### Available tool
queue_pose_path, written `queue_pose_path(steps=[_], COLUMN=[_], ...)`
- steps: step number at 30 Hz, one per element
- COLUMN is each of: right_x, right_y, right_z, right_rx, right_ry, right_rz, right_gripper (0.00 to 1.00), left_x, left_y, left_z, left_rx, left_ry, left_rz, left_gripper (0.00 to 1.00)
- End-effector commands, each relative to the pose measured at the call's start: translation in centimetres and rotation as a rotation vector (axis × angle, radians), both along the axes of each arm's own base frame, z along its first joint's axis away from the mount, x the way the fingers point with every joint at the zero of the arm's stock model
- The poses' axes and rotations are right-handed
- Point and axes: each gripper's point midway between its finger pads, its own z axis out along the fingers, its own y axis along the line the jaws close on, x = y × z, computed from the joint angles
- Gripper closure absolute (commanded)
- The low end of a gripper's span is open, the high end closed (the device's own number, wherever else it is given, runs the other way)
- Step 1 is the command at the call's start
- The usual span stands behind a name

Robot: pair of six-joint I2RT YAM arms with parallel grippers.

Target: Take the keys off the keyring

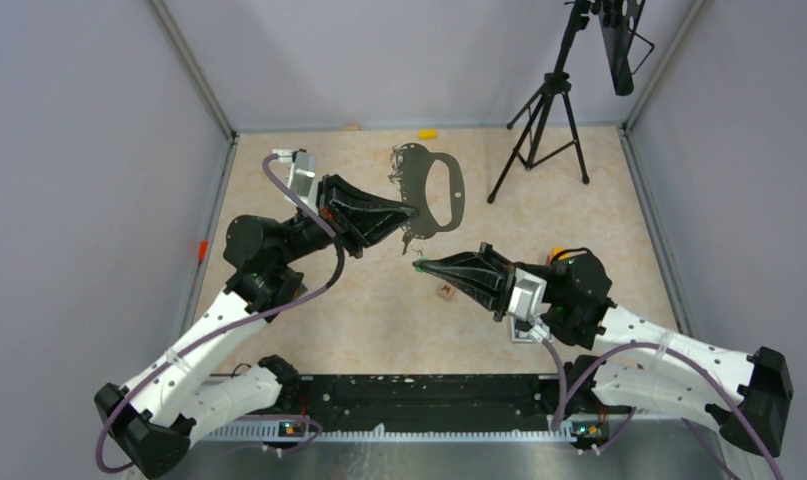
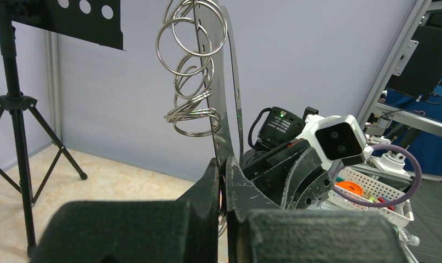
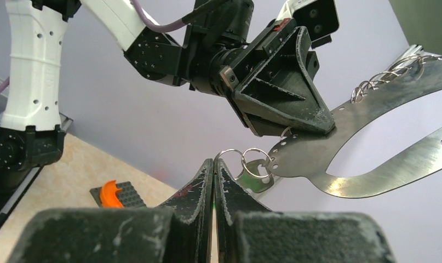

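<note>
My left gripper (image 1: 415,213) is shut on one end of the keyring (image 1: 460,195), a flat grey D-shaped plate held up off the table. In the left wrist view the plate (image 2: 225,118) rises edge-on from my shut fingers (image 2: 223,171), with several silver split rings (image 2: 190,71) hanging along its holed edge. In the right wrist view the plate (image 3: 372,104) hangs from the left gripper (image 3: 323,127). My right gripper (image 3: 214,163) is shut on a green-headed key on a small split ring (image 3: 229,154). That ring links to a second ring at the plate's corner. The right gripper's tip (image 1: 420,265) is just below the plate.
A black tripod (image 1: 542,120) stands at the back right. A small brown cube (image 1: 445,292) lies on the table under the right gripper. A yellow bit (image 1: 428,133) lies at the back wall. An orange piece on a grey pad (image 3: 110,194) lies near the left arm's base.
</note>
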Motion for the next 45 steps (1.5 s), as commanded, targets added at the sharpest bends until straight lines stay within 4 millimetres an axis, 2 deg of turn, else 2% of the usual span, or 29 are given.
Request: queue_pose_path(steps=[1, 10, 19, 35, 40, 45], right_x=[-0.9, 0.9, 0.9, 0.2, -0.1, 0.1], right_y=[-0.3, -0.4, -0.3, -1.1, -0.9, 0.0], right_z=[1.2, 2.2, 3.0, 2.2, 2.3, 1.9], right_rx=[0.030, 0.092, 0.147, 0.201, 0.171, 0.055], right_ry=[-0.103, -0.132, -0.128, -0.056, -0.089, -0.158], right_rz=[0.000, -0.097, -0.086, -0.037, -0.035, -0.053], right_gripper=[1.00, 1.00, 1.00, 1.00, 1.00, 1.00], left_x=[-0.5, -0.8, -1.0, -1.6, -2.1, -2.4], left_y=[0.6, 0.3, 0.4, 0.7, 0.7, 0.7], left_z=[2.0, 1.6, 1.4, 2.1, 2.1, 2.2], left_rx=[-0.051, -0.038, -0.040, -0.047, -0.037, -0.028], left_ry=[-0.049, -0.025, -0.020, -0.043, -0.055, -0.074], left_rz=[0.005, -0.031, -0.034, -0.044, -0.063, -0.071], left_gripper=[1.00, 1.00, 1.00, 1.00, 1.00, 1.00])
